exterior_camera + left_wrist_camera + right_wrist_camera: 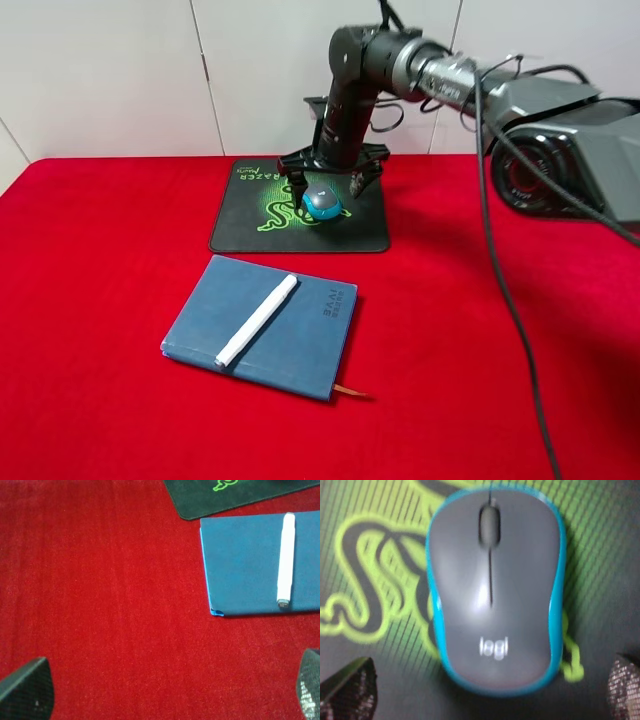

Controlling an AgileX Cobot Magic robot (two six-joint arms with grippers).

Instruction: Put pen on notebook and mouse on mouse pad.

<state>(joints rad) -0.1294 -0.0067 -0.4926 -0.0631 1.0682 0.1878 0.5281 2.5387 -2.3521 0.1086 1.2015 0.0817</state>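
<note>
The grey and teal mouse (322, 204) (495, 587) rests on the black mouse pad (250, 225) (600, 555), over its green logo. My right gripper (331, 185) (492, 692) hangs open just above the mouse, one finger on each side, touching nothing. On the slate-blue notebook (300, 340) (245, 570) the white pen (257, 319) (286, 560) lies diagonally. My left gripper (170, 690) is open over bare red cloth beside the notebook; it does not show in the exterior high view. A corner of the mouse pad (200, 495) appears in the left wrist view.
A red cloth (100, 280) covers the table. The right arm (450, 75) reaches in from the right, with a black cable (505, 290) hanging across the cloth. A white wall stands behind the table.
</note>
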